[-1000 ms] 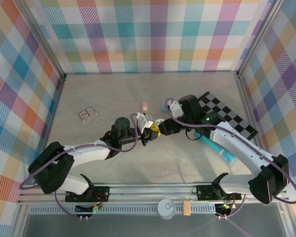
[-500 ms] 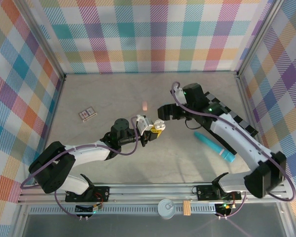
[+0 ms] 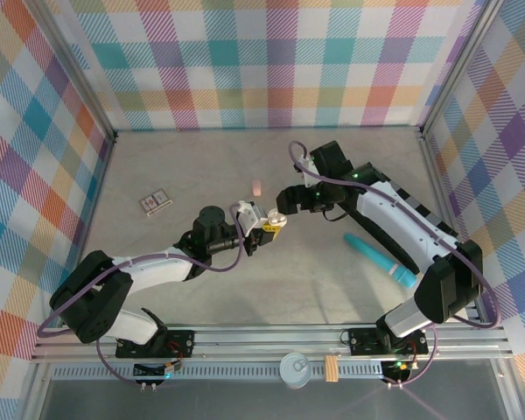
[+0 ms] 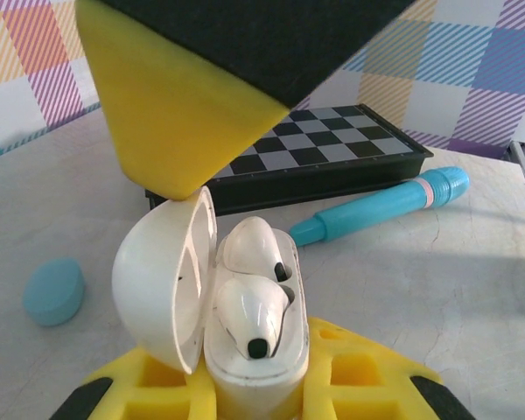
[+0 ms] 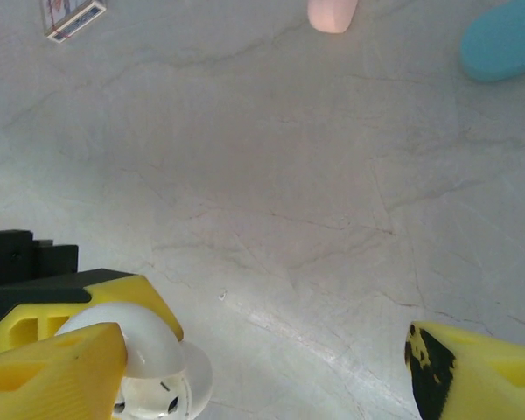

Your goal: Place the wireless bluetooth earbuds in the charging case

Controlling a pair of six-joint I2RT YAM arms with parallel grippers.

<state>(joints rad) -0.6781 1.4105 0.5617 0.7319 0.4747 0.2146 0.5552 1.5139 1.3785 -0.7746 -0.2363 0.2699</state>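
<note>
The white charging case (image 4: pixel 249 367) stands with its lid (image 4: pixel 157 280) swung open to the left, and my left gripper (image 4: pixel 254 389) is shut on its base between yellow fingers (image 4: pixel 376 367). Two white earbuds (image 4: pixel 252 313) sit side by side in its wells. From above, the case (image 3: pixel 274 222) is at the table's middle, in my left gripper (image 3: pixel 264 232). My right gripper (image 3: pixel 284 207) hangs open just beyond it. One of its fingers (image 4: pixel 184 96) is right over the lid, and its fingers (image 5: pixel 57 367) stand wide apart with nothing between them. The case (image 5: pixel 149 372) shows beside that left finger.
A teal tube (image 3: pixel 381 261) lies to the right, with a checkered board (image 4: pixel 332 149) behind it. A pink pebble-shaped case (image 3: pixel 256 186) and a teal one (image 5: pixel 503 39) lie behind the grippers. A small card box (image 3: pixel 155 202) sits at the left.
My right gripper has opened and pulled back from the case towards the far side. The left gripper, still holding the case, has shifted slightly left.
</note>
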